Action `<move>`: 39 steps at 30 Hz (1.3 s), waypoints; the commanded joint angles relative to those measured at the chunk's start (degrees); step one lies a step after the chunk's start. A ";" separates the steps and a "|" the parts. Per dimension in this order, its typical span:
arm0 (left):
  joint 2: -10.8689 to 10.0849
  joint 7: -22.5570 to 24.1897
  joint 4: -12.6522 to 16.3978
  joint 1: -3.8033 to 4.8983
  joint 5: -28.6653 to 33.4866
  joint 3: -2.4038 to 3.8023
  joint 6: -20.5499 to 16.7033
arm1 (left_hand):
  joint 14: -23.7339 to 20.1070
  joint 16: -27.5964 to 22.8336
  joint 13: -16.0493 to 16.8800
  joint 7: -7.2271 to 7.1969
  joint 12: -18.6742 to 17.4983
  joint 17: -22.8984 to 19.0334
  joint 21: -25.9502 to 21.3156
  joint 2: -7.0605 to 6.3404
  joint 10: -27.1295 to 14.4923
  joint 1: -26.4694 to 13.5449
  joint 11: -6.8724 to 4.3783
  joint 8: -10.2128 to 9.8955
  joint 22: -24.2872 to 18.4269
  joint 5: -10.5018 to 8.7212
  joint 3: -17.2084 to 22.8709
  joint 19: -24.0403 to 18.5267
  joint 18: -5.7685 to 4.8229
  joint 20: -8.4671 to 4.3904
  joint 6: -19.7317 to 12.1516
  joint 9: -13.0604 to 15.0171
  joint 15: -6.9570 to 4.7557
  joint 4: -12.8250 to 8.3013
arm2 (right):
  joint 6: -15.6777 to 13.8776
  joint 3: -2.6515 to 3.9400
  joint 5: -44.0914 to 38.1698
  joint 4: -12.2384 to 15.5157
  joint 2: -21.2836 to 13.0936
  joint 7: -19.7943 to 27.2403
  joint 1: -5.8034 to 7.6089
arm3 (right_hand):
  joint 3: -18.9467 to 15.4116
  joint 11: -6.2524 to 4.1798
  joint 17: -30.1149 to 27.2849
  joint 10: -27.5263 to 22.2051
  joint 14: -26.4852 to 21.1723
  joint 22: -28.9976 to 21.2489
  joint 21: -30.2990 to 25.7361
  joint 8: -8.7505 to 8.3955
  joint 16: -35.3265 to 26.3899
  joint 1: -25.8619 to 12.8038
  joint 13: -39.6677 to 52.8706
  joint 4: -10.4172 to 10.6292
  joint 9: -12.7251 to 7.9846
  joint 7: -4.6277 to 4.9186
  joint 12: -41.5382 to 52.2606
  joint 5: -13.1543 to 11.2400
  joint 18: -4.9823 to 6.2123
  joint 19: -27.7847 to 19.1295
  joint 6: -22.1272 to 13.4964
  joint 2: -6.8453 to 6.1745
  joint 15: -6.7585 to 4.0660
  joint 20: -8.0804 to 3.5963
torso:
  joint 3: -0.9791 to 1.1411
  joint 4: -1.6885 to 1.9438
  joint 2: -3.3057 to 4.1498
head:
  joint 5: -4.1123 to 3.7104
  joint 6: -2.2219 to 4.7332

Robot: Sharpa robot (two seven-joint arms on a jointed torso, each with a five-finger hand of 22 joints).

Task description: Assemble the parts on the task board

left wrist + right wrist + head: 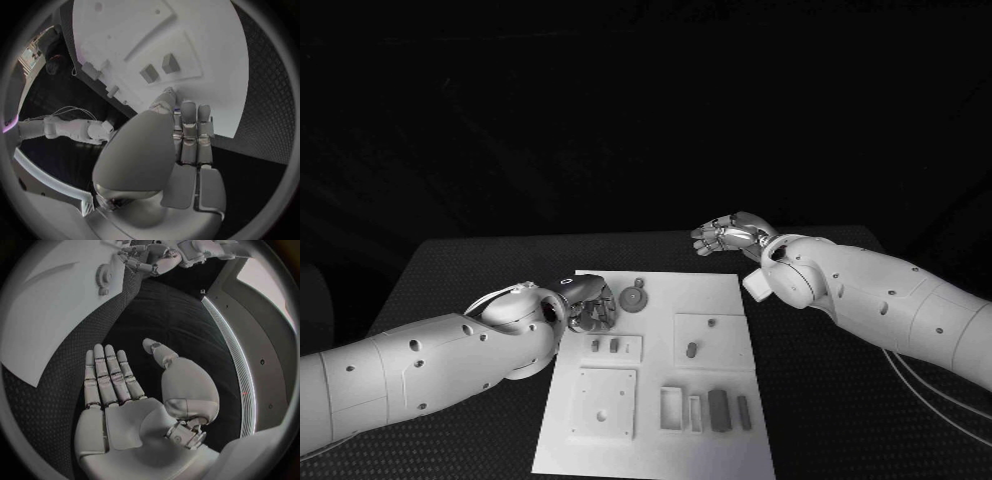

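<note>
Head view, left hand [584, 300]: at the task board's left edge near its far end, fingers bent toward the gear; contact not readable. Left wrist view: fingers flat and together over the board's edge, nothing seen between them, but probably gripping something.
Task board [718, 290]: white plate in the middle of the black counter [473, 270]; flat, rigid, probably slides if pushed sideways.
Gear [633, 298]: small toothed disc lying flat at the board's far end, just beside the left hand; looks light, stiff, hard. Low profile, so best pinched across the toothed rim; smooth faces likely slippery.
Raised plates [606, 402]: square blocks with holes on the board, likely seats for parts; no need to lift.
Bar parts [718, 410]: slim dark pieces in a row at the board's near right, well apart from both hands; light, rigid, easily tipped; best taken across the long sides.
Right hand [728, 236]: beyond the board's far right corner, over bare counter, fingers loosely spread, palm bare, holding nothing.
</note>
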 commanded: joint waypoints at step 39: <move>1.34 -0.58 -1.55 -0.91 -0.17 -1.46 1.62 | -0.12 0.84 -0.42 0.80 -1.17 -0.16 0.13 -0.41 -1.27 0.17 0.50 -1.53 0.23 0.04 0.62 0.63 -0.53 -4.76 -2.40 -0.85 0.11 -0.14 | 0.62 0.01 -0.12 0.19 -0.26 0.62 -0.02 | -0.27 0.14 -0.14 0.11 -0.50 0.13 -0.34 0.31 0.43 -0.35 -0.08 0.21 -0.14 2.13 -0.28 0.30 -0.02 -0.08 -0.42 -0.07 0.06 0.05 | -0.04 0.08 -0.05 | -0.34 -0.09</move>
